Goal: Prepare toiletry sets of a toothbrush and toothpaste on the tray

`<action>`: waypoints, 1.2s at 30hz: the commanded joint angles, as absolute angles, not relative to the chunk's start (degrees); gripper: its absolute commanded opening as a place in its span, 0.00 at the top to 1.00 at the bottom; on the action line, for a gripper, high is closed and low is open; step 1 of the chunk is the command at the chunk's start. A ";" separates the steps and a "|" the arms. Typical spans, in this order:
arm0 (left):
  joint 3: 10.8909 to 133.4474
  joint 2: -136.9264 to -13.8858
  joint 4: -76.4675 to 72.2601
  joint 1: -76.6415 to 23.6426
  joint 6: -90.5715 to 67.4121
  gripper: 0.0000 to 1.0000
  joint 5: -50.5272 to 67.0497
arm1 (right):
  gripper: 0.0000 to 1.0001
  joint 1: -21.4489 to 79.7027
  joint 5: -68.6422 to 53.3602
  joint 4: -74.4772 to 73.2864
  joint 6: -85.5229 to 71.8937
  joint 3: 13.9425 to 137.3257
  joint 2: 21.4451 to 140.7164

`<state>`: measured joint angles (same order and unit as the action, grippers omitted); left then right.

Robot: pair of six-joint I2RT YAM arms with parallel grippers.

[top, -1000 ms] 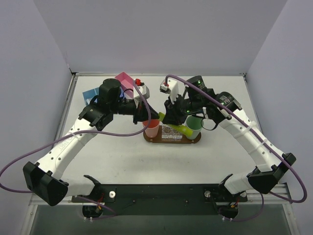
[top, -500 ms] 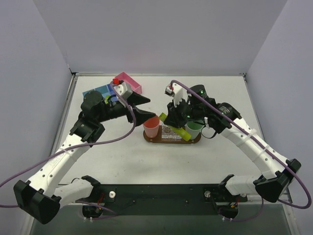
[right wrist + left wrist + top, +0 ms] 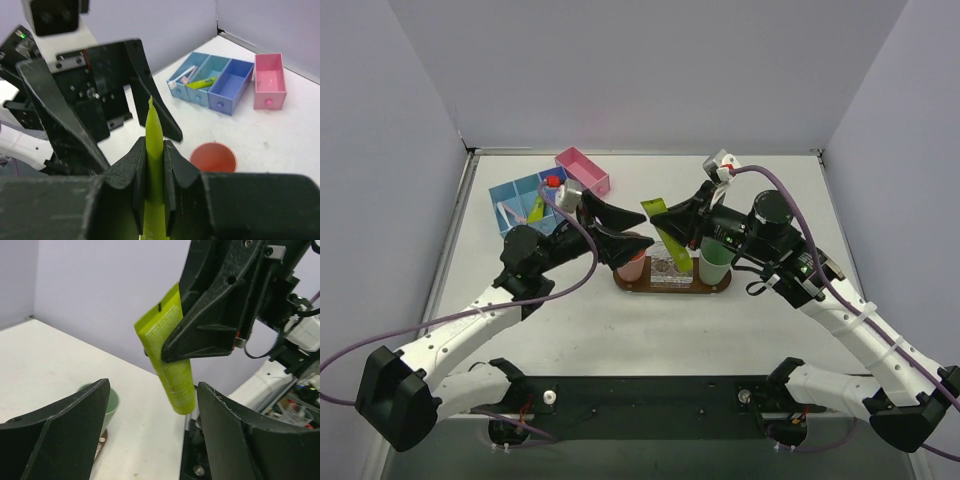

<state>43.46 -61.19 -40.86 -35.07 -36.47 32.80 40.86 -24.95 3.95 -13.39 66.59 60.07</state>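
"What sort of place is this?"

"A robotics lab, and a test cell by the look of it. A left arm and a right arm, both white, are bolted to a black base plate at the near edge of a white table."

"Could it be a workshop?"

"It looks too staged for that. Plain pale lilac walls box the table in on three sides, and purple cables loop off the arms. The goods are small props: a blue bin, a pink bin and a dark wooden tray."
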 commanded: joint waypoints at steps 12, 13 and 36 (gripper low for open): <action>45.53 -74.79 -63.98 -44.21 -49.74 0.20 34.45 | 1.00 41.40 -31.55 20.65 -18.46 64.34 58.80; 45.79 -75.49 -64.77 -44.56 -50.27 0.21 34.45 | 1.00 41.40 -31.64 20.65 -18.46 64.16 58.71; 50.44 -75.68 -43.53 -45.62 -38.07 0.82 47.71 | 0.59 39.03 -21.00 -1.91 -12.75 70.74 57.56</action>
<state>46.13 -78.28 -51.42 -46.11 -45.10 39.97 40.47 -22.72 3.84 -14.94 65.58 58.33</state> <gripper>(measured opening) 0.428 0.383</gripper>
